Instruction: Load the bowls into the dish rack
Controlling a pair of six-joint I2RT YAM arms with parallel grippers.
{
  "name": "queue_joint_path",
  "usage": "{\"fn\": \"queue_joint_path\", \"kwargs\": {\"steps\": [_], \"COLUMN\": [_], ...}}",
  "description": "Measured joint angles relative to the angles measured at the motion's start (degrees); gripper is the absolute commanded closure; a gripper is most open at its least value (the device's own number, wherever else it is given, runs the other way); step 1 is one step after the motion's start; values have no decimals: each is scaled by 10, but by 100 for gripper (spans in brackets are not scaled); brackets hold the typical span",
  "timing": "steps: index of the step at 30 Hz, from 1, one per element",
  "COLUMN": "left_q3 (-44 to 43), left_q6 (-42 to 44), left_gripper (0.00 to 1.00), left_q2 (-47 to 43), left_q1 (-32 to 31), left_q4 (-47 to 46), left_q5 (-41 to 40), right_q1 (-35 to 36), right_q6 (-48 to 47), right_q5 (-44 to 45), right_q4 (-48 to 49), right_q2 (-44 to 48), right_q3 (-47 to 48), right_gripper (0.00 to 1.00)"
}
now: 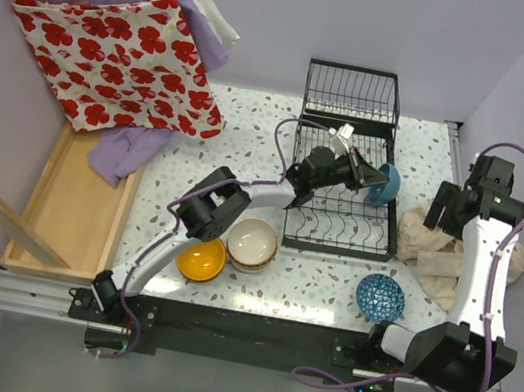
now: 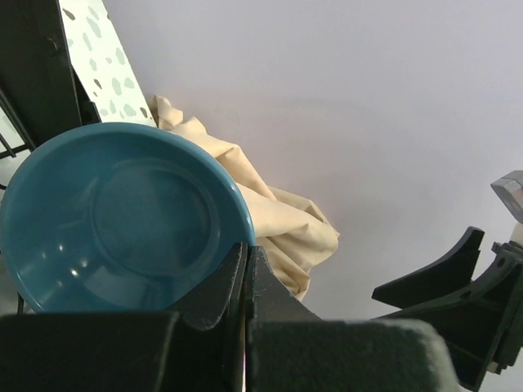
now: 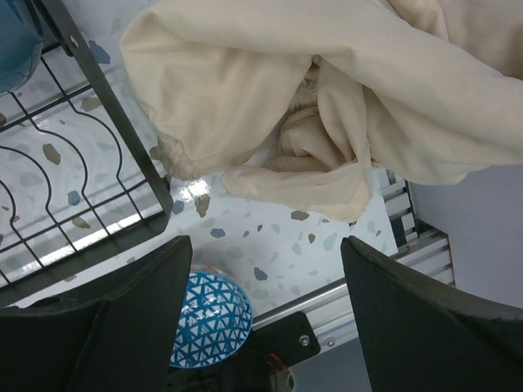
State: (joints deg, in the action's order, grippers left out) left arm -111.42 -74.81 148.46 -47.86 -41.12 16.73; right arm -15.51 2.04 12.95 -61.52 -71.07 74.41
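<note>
Looking from above, why is the left gripper (image 1: 372, 178) reaching over the rack (image 1: 339, 220)?

It is holding the blue bowl (image 1: 387, 185) at the rack's right edge, probably for standing it between tines. On the table (image 1: 253, 134) are sitting one orange bowl (image 1: 201, 259), one patterned bowl (image 1: 380, 297) and one cream stack (image 1: 253, 242); how many inside, I cannot tell.

And its wrist view?

Fingers (image 2: 233, 286) are pressing together on the blue bowl's rim.

The right wrist?

The right gripper (image 3: 265, 245) is hanging with jaws wide apart, gripping nothing, near one cloth (image 3: 327, 98).
</note>
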Motion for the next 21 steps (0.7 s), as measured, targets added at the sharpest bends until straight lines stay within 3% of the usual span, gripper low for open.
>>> {"fn": "queue_joint_path", "kwargs": {"steps": [21], "left_q3": [96], "left_q6": [-51], "left_gripper": [100], "left_q2": [-6], "left_q1": [43], "left_q4": [-125], "left_q5": [64], "right_q1": [0], "right_q6": [-1], "right_q5": [-4], "right_q4": [11], "right_q2": [-10], "right_q3": [-8], "right_gripper": [23]}}
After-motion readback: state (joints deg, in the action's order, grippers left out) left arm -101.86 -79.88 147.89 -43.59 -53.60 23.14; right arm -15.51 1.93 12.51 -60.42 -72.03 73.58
